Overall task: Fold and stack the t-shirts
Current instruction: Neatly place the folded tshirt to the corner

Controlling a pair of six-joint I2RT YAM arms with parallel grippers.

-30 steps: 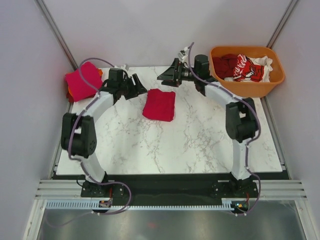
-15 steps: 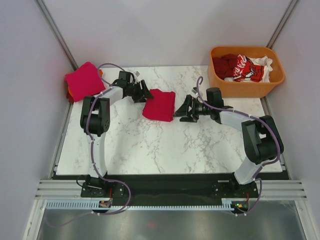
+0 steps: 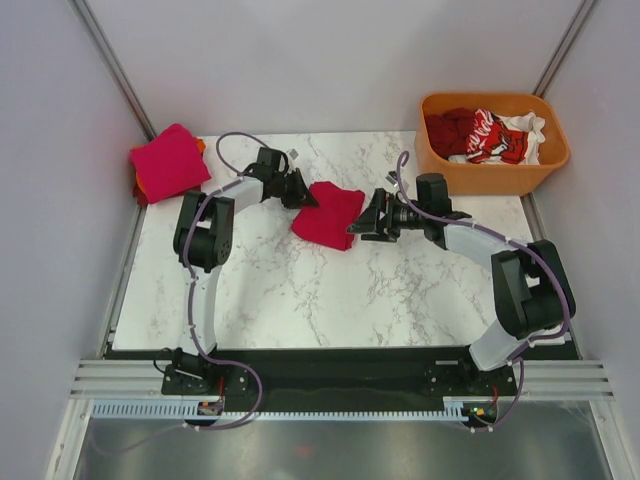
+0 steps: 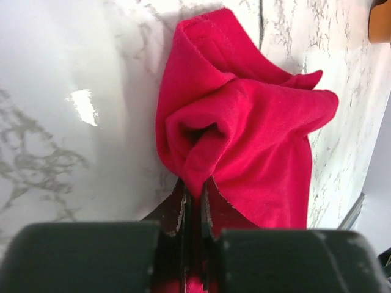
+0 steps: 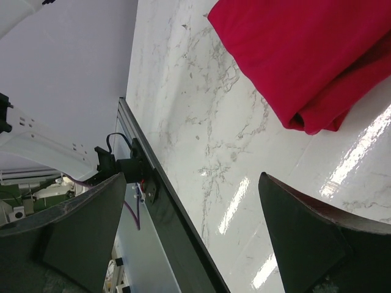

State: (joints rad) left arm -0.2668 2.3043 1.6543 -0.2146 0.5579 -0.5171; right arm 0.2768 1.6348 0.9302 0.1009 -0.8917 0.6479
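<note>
Crimson cloth of the folded t-shirt (image 3: 327, 214) lies on the worktop (image 3: 330, 290), a little above the centre of the top view. Compared with half a second ago, its left edge is not flat any more. The left jaws have moved to the right and are now closed on this edge, and the left wrist view shows the cloth rising in a bunched fold pinched between them. The shirt has shifted slightly toward the right jaws. These stay at nearly the same place, just beside its lower right corner, spread wide with nothing between them. The pink-red stack (image 3: 168, 162) at upper left and the orange tub (image 3: 500, 178) with more t-shirts (image 3: 485, 133) at upper right are unchanged.
</note>
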